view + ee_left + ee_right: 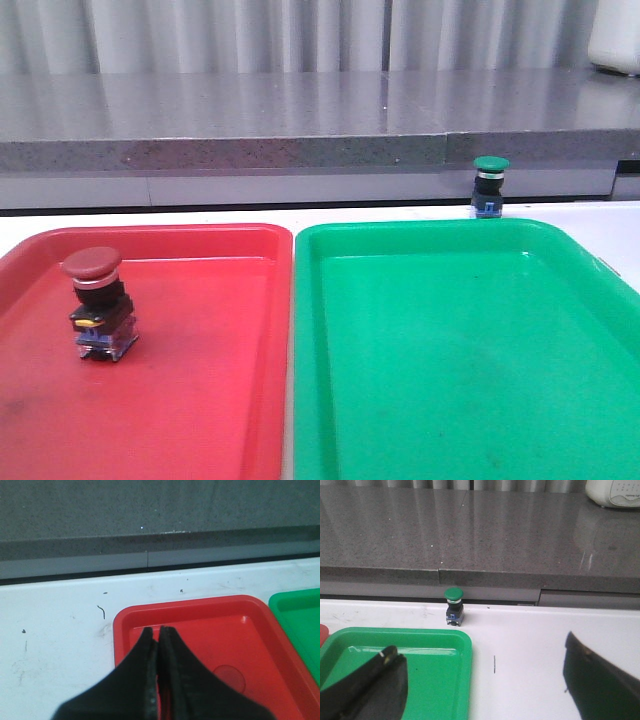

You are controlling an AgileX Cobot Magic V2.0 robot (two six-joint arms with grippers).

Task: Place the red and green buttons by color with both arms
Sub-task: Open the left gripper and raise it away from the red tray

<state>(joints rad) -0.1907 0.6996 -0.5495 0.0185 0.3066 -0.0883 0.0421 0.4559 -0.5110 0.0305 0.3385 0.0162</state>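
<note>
**Green button waits beyond its tray, dead ahead of my right arm**

From my remote station, the front view shows the job half settled: the red button (98, 305) stands upright inside the red tray (200, 400), toward its left side, mushroom cap on top. The green button (490, 186) is not yet home. It stands upright on the white table (610, 225), just past the far rim of the green tray (450, 350), close under the grey stone ledge (300, 110) at the back.

The relation I am steering by is this: in the right wrist view the green button (453, 607) lies forward of the right gripper (485, 680) and off toward the tray side of the gap between the fingers, with open table between tool and target. Its long axis runs vertical, cap up, so I judge a level approach across the black body would suit. The right gripper's fingers stand wide apart, holding nothing, one over the corner of the green tray (395, 645), the other over bare table.

The left gripper (159, 645) hangs above the near end of the red tray (200, 625), its fingers pressed together on nothing. The right arm is plainly the nearer one; I judge the reach forward, a shade toward the tray side, is what the next step calls for.
</note>
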